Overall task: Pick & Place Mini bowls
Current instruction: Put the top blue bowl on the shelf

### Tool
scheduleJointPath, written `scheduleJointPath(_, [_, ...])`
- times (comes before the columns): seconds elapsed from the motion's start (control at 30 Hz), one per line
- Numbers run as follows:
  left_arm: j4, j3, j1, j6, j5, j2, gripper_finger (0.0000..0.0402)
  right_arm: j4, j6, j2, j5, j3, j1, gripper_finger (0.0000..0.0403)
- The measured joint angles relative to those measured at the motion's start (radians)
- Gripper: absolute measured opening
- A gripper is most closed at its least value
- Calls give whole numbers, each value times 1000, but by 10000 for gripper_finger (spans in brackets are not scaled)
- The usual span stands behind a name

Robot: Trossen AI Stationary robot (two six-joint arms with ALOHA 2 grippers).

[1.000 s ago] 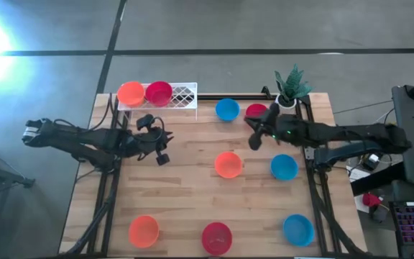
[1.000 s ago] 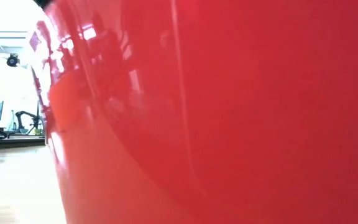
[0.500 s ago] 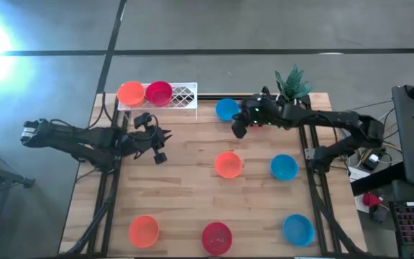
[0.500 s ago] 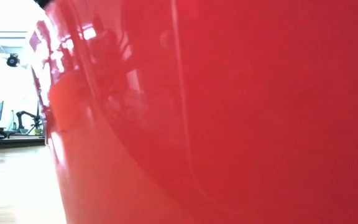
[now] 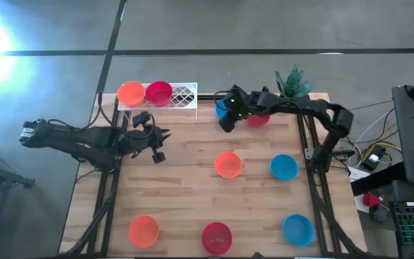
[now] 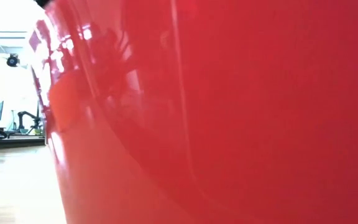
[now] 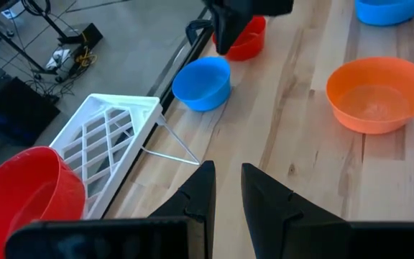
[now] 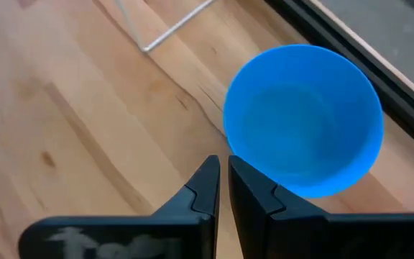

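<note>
My right gripper [image 5: 226, 124] hovers at the table's far side over the near rim of a blue mini bowl [image 8: 304, 119], with its fingers shut to a thin slit [image 8: 223, 167]. That bowl [image 5: 221, 108] stands on the wood, and the arm partly hides it from above. Beside it, a red bowl [image 5: 259, 119] sits under the right arm. My left gripper [image 5: 158, 150] waits near the white rack [image 5: 180, 95], its fingers a narrow gap apart [image 7: 226, 169]. An orange bowl [image 5: 130, 92] and a red bowl [image 5: 158, 92] sit on the rack.
More bowls stand on the table: orange [image 5: 228, 164], blue [image 5: 284, 167], orange [image 5: 144, 230], red [image 5: 216, 237], blue [image 5: 298, 229]. A potted plant [image 5: 290, 85] stands at the far right corner. A red bowl [image 6: 229, 112] right at the lens fills the low view.
My right gripper has swung from the red bowl toward the table's left and far edge, ending over the blue bowl. My left arm has barely shifted. No bowl has moved.
</note>
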Motion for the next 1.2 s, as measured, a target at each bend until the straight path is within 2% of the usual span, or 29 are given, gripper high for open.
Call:
scheduleJointPath(0.3, [0,0,0,0,0,-2,64,-41,-50,112,-78,89,-13,29])
scheduleJointPath(0.9, [1,5,0,2,7,-2,64,-33,-71,116,-67,117,-20,49])
scheduleJointPath(1.2, [6,8,0,39,8,-2,64,-34,-99,116,-66,117,-17,98])
